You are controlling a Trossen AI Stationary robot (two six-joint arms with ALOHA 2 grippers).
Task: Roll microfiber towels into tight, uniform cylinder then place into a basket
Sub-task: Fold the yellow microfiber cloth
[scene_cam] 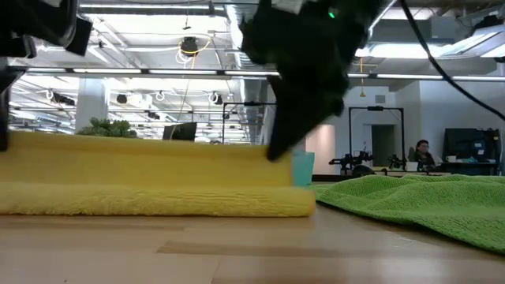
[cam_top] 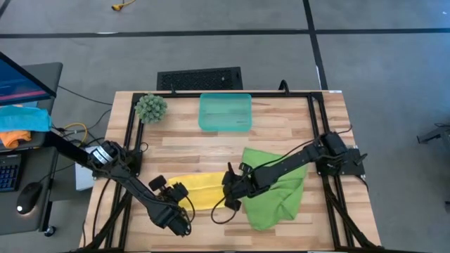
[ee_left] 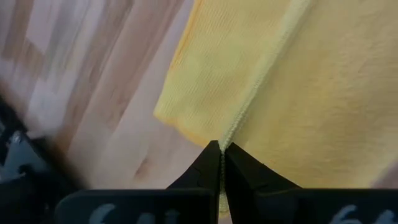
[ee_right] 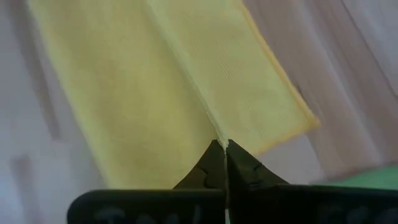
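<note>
Yellow towel (scene_cam: 150, 177) is seen closest in the low view, folded into a long flat band on the wooden desk (cam_top: 281, 119), near the front edge and left of centre; a raised hem edge is seen running along it in both wrist views; left pincer (cam_top: 177, 199) is clenched on that edge at the towel's left end, fingertips (ee_left: 214, 163) pressed together with cloth pinched between; right pincer (cam_top: 231, 195) is clenched on the same edge at the towel's right end, fingers (ee_right: 219, 163) closed on the fold; lime green towel (cam_top: 278, 186) is spread loosely and rumpled just to the right of the yellow one, partly under the right arm, its near edge touching or almost touching the yellow end; teal basket (cam_top: 225, 112) is set at the back of the desk, centre, well apart from both towels; fuzzy green plant (cam_top: 150, 107) is placed at the back left corner, beside the basket.
</note>
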